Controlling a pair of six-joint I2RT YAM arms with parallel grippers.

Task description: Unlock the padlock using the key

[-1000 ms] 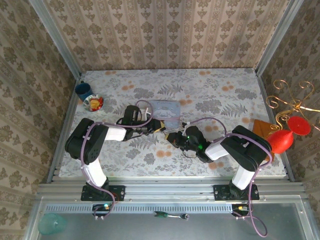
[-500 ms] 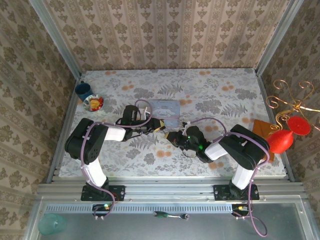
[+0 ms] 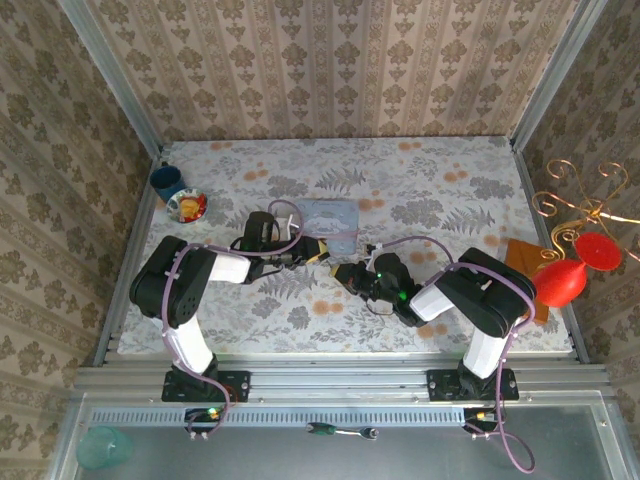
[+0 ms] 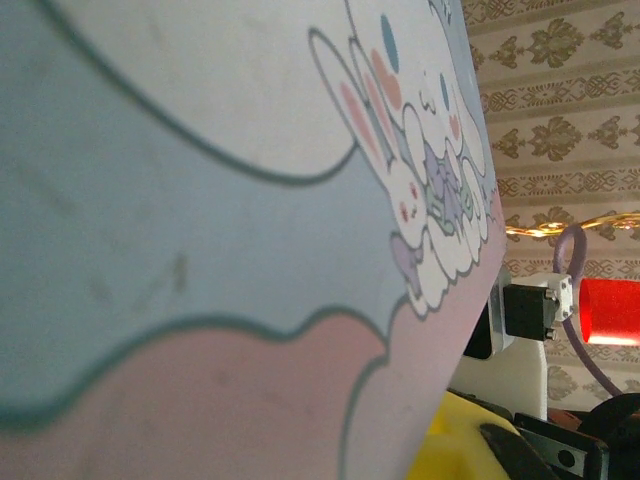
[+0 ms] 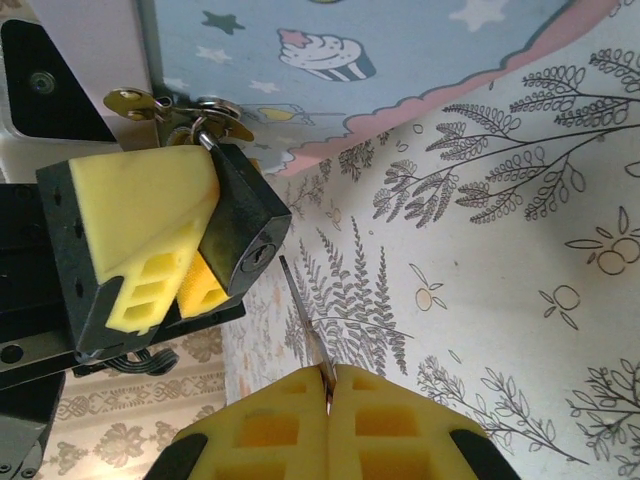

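In the right wrist view the tiny black padlock (image 5: 245, 225) is clamped between the yellow fingers (image 5: 140, 230) of my left gripper, its keyhole facing my right gripper. A ring of brass keys (image 5: 180, 105) hangs from its thin shackle. My right gripper (image 5: 328, 385) is shut on the key (image 5: 305, 315), whose thin blade points up with its tip just beside the keyhole, outside it. From above, my left gripper (image 3: 318, 252) and right gripper (image 3: 345, 272) meet near the table's middle, in front of the bluish box (image 3: 330, 218). The box's cartoon sticker (image 4: 250, 200) blocks most of the left wrist view.
A blue cup (image 3: 167, 181) and a small dish (image 3: 187, 206) sit at the far left edge. A red balloon-like object (image 3: 560, 282) and a gold wire stand (image 3: 580, 210) are at the right edge. The box's decorated side (image 5: 400, 50) lies right behind the padlock.
Hardly anything differs. Both arms hold almost the same pose, with the padlock and key still gripped and close together.
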